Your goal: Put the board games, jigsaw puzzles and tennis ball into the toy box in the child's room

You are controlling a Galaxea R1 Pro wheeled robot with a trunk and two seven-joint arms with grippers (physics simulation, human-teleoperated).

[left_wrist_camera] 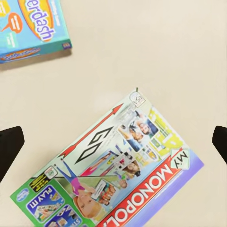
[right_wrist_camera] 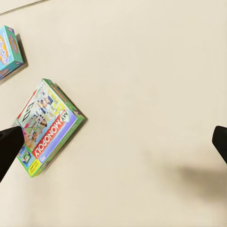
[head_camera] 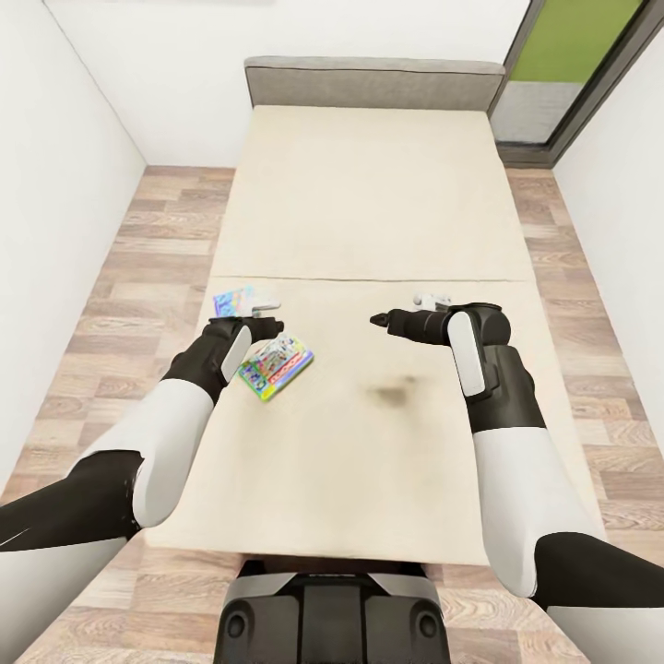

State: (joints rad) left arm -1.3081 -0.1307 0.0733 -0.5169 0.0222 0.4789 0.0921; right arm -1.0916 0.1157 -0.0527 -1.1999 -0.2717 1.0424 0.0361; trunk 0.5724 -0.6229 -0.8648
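1. The My Monopoly board game (left_wrist_camera: 118, 170) lies flat on the bed (head_camera: 369, 194), face up, near the bed's left edge and somewhat towards the foot. Its long sides run skew to the mattress edges.
2. It reads as a thin, stiff cardboard box, probably light, with a glossy printed lid that may slip under hard pads. Because it lies flush on a soft mattress, the easiest hold is likely across its narrow width at mid-length, pressing down a little so the pads get under or around the edges.
3. A second board game (left_wrist_camera: 30, 28), blue with cartoon lettering, lies just beyond it, nearer the left edge and apart from the first. It should handle the same way.
4. The left claw (head_camera: 265, 320) hangs over the Monopoly box with its jaws apart and nothing between them. In the head view I cannot be sure how much gap remains above the lid.
5. The right claw (head_camera: 380, 319) hovers over bare mattress towards the middle of the bed, jaws apart and empty, well clear of both boxes.
6. The mattress around the boxes is bare, so there is free room on every side. The left edge is close, so a nudged box could slide off onto the wood floor (head_camera: 157, 258).
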